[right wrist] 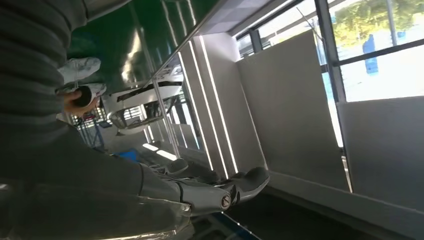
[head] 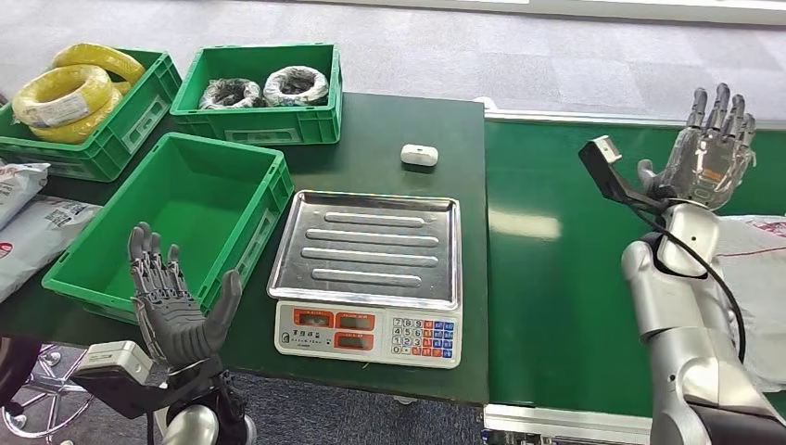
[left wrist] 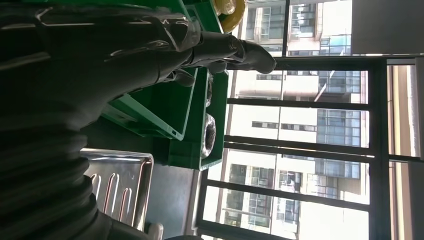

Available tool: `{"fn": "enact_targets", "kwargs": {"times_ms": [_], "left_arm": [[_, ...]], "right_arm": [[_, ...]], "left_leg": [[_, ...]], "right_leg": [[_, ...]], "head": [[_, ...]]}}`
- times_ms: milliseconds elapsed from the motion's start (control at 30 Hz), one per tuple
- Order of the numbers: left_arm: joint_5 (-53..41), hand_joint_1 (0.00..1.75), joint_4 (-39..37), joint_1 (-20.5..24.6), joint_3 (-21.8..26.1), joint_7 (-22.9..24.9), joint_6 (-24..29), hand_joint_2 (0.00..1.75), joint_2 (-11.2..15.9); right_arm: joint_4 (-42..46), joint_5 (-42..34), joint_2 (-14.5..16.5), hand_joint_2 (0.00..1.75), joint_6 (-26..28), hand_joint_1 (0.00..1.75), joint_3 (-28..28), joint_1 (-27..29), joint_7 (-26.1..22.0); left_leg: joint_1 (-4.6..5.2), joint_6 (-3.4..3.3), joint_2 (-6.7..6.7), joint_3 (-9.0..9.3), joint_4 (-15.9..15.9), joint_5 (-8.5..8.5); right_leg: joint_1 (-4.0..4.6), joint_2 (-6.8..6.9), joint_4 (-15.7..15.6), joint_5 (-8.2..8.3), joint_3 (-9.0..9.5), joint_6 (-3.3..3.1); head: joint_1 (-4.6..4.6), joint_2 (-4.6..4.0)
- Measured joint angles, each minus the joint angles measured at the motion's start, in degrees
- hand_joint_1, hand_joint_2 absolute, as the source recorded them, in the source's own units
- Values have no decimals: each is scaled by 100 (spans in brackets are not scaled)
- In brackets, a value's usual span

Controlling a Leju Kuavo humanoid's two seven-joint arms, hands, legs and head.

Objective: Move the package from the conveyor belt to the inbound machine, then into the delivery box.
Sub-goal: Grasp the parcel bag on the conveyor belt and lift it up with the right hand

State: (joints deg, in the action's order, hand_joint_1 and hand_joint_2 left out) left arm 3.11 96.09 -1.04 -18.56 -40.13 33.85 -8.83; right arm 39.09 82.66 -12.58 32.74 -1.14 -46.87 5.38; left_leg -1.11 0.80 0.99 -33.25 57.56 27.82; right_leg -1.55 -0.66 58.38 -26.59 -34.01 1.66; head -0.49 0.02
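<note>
The dark left hand point(head: 176, 311) is raised, fingers spread and empty. The silver right hand point(head: 712, 153) is likewise held up, fingers apart.

Little readable text; the scale's front panel and the white bags at the left carry marks.
The scale point(head: 369, 338) has a white panel with a keypad of small numbered keys at its right, the digits too small to read for certain, and red display windows at its left with tiny dark characters below the upper-left one that cannot be made out.
</note>
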Motion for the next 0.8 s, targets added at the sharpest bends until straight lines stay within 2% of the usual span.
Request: {"fn": "enact_targets", "kwargs": {"times_ms": [167, 267, 333, 500, 567, 700, 800], "left_arm": [[-2, 0, -34, -37, 93, 0, -57, 175, -44], [-13, 0, -48, -80, 121, 0, -83, 175, -75], [-20, 0, -56, -94, 132, 0, -96, 175, -93], [-30, 0, -91, -102, 142, 0, -96, 175, -122], [-30, 0, -98, -107, 145, 0, -90, 175, -127], [-13, 0, -136, -111, 180, 0, -124, 175, -127], [-7, 0, -160, -109, 211, 0, -138, 175, -125]], "right_arm": [[-859, 348, -529, 175, -100, 0, 76, -322, 552], [-1194, 410, -804, 175, 71, 0, 83, -328, 1208], [-1353, 418, -935, 175, 210, 0, 79, -292, 1564], [-1660, 417, -1115, 175, 234, 0, 54, -191, 1944], [-1793, 328, -1140, 175, 20, 0, 63, -139, 1990], [-2017, -463, -1128, 175, -743, 0, 418, -16, 1547], [-2114, -661, -1106, 175, -929, 0, 685, 40, 1405]], "left_leg": [[0, 0, 1, 0, -1, 0], [0, -1, 0, -2, 0, 0], [1, -2, -4, -4, 0, 2], [0, -3, -9, -1, -1, 4], [-1, -3, -8, -1, -2, 3], [0, -3, -8, -3, -2, 3], [0, -3, -9, -3, -2, 3]], "right_leg": [[1, 0, 0, 0, -1, 0], [0, 0, -1, -1, -1, 1], [0, -1, -1, -1, -2, 1], [1, -4, -2, -1, -4, 0], [2, -4, -1, -1, -3, 0], [2, -4, -1, -1, -3, 0], [1, -4, -1, -1, -4, 0]], "head": [[0, 0], [1, 0], [1, 0], [-2, 0], [-2, 0], [-1, 0], [-2, 0]]}}
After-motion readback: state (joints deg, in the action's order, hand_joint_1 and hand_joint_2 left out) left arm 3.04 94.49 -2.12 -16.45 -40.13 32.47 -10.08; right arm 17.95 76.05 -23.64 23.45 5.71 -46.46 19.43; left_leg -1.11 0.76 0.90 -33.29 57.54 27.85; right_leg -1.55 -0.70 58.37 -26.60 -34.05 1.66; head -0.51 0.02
